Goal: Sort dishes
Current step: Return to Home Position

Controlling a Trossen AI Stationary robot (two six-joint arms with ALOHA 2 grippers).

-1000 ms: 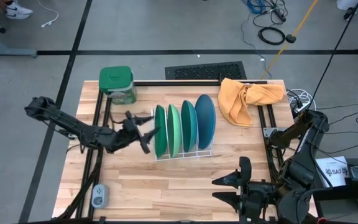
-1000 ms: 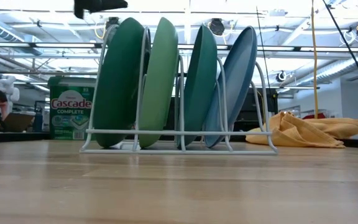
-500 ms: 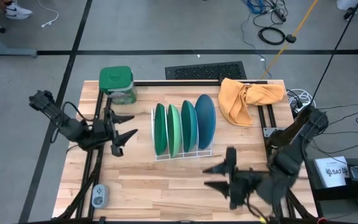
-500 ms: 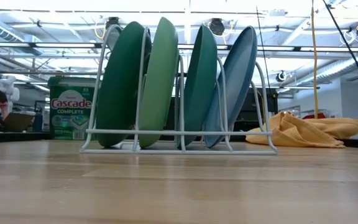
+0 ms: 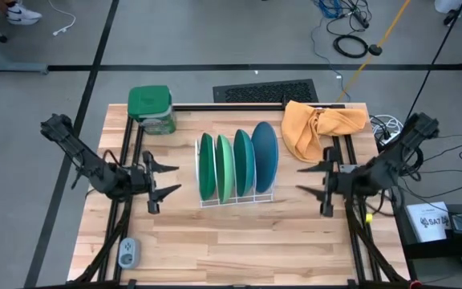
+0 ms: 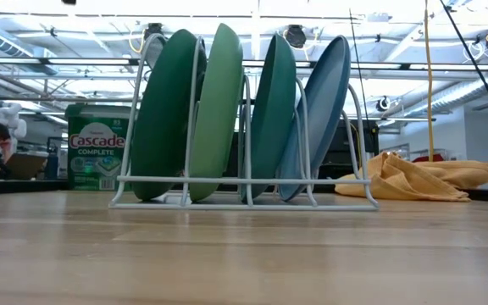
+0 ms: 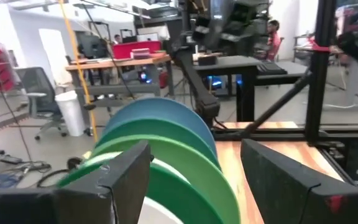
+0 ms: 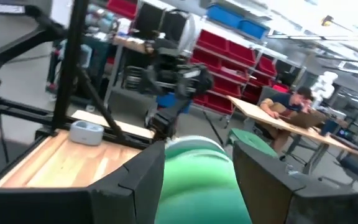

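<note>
Left gripper (image 5: pixel 171 177) is spread wide and holding nothing. It's parked over the table's left side, near the rack but clear of it. Right gripper (image 5: pixel 300 180) mirrors it on the right side: fingers apart, empty, pointing in at the rack from a distance. We see no dish in either one. Both wrist views show open fingers with only the plates ahead of them.

Dishes: all four stand on edge in the white wire rack (image 5: pixel 235 201) mid-table, one per slot. Order from the left arm's side: dark green plate (image 5: pixel 206 170), light green plate (image 5: pixel 224 167), teal plate (image 5: pixel 244 163), blue plate (image 5: pixel 265 156). Low view shows them all leaning a little the same way, seated between the wires.

We find no loose plate anywhere on the table (image 5: pixel 239 241). Green tub (image 5: pixel 151 108) and orange cloth (image 5: pixel 319 128) sit at the far edge, well apart from both arms.

Our read: the sorting itself is done. What's left is only getting both arms to their rest pose. They look close to it, symmetric and clear of the rack.
</note>
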